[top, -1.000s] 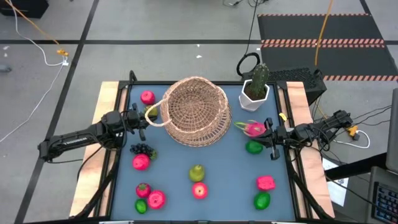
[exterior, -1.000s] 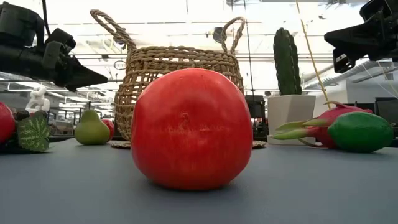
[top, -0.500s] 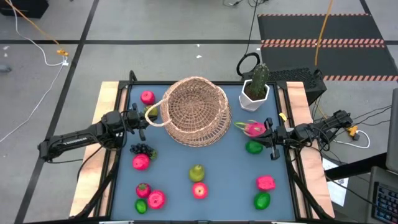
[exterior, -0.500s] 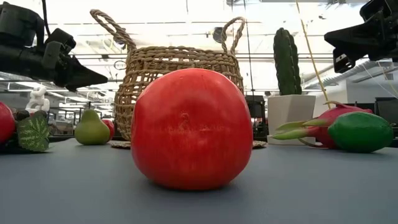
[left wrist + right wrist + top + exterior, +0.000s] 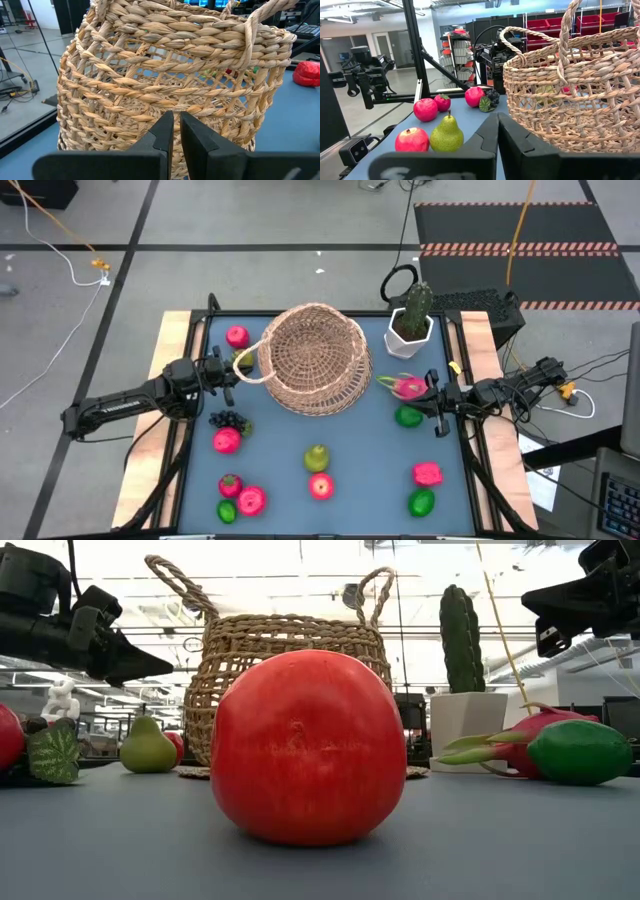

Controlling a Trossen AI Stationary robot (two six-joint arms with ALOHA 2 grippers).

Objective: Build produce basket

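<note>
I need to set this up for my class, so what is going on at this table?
Two robot arms are set to fill a wicker basket with toy fruit, but nothing is held. The left gripper hovers beside the basket's left side with fingers shut; the right gripper waits shut near the dragon fruit and a lime. Apples, a pear and grapes lie scattered on the blue table.

The basket (image 5: 170,75) overruns the left wrist view, its base hidden
</note>
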